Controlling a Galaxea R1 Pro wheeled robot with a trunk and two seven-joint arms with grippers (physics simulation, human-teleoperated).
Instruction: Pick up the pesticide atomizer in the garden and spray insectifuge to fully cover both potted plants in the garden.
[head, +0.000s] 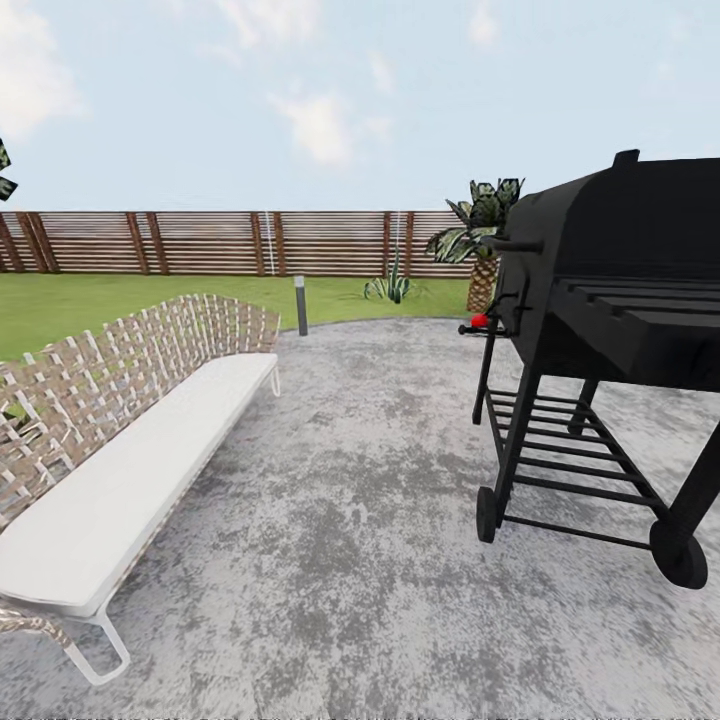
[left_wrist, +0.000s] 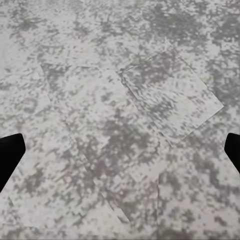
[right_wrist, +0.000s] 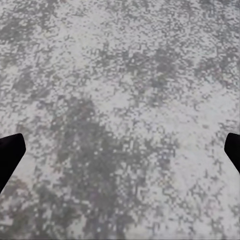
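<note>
A grey mottled patio (head: 380, 520) is seen across the lower and middle part of the head view. A long bench (head: 130, 450) with a woven brown backrest and a white cushion is set along the left of the frame. A black barbecue grill (head: 610, 330) on a wheeled stand is placed at the right, with a small red item (head: 479, 321) seen at its left side; what it is cannot be told. Behind the patio, a green lawn (head: 100, 300) is bounded by a brown slatted fence (head: 200, 243). A short dark post (head: 300, 305) is set at the patio's far edge. A spiky green plant (head: 390, 288) is seen on the grass near the centre of the frame, too small to identify further. A palm (head: 482, 240) stands just left of the grill.

In the left wrist view, the left gripper (left_wrist: 120, 155) is shown with its dark fingertips (left_wrist: 10, 155) spread wide at the frame's edges, nothing between them, above patio stone. The right gripper (right_wrist: 120, 152) is likewise spread and empty, fingertips (right_wrist: 10, 152) at the edges.
</note>
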